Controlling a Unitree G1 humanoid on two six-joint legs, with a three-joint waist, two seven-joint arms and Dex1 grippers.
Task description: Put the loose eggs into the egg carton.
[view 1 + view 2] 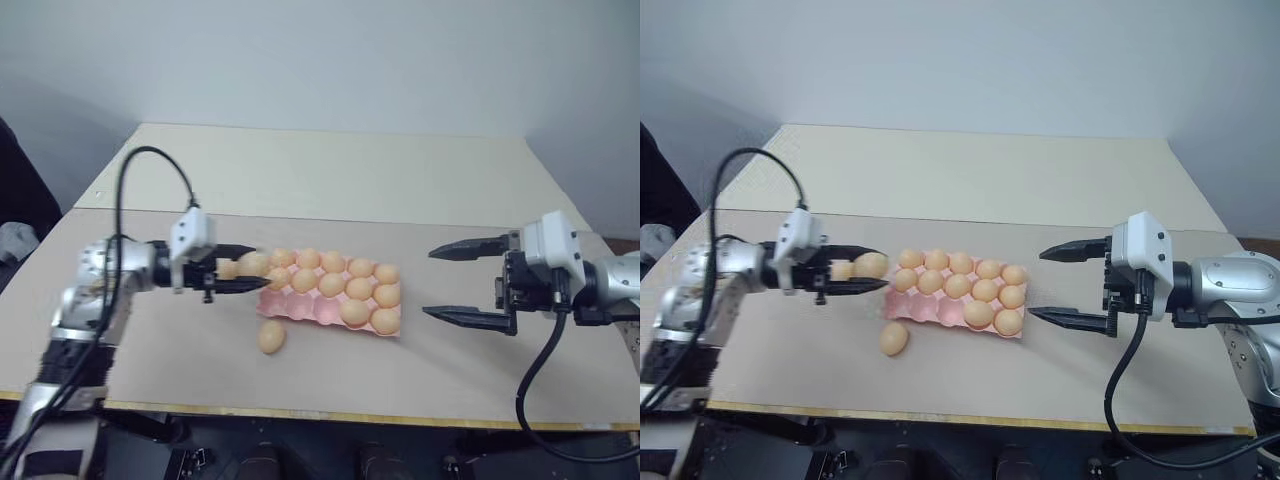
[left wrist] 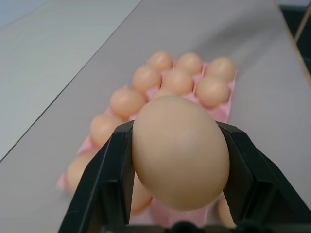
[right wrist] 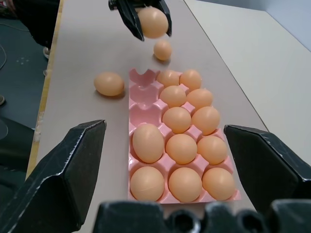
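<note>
On the tan table (image 1: 450, 360), two loose eggs (image 3: 109, 83) lie beside the pink egg carton (image 3: 144, 114); left gripper (image 1: 240, 276) clamps another egg (image 2: 180, 151), right gripper (image 1: 470, 283) gapes wide.

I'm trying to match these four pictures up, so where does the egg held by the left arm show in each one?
Left eye view: held egg, just left of the pink carton.
Right eye view: same egg, again left of the carton.
Left wrist view: large and central, between the left gripper's jaws.
Right wrist view: top centre, beyond the carton's far end.
Shared landmark: the pink carton.
</note>
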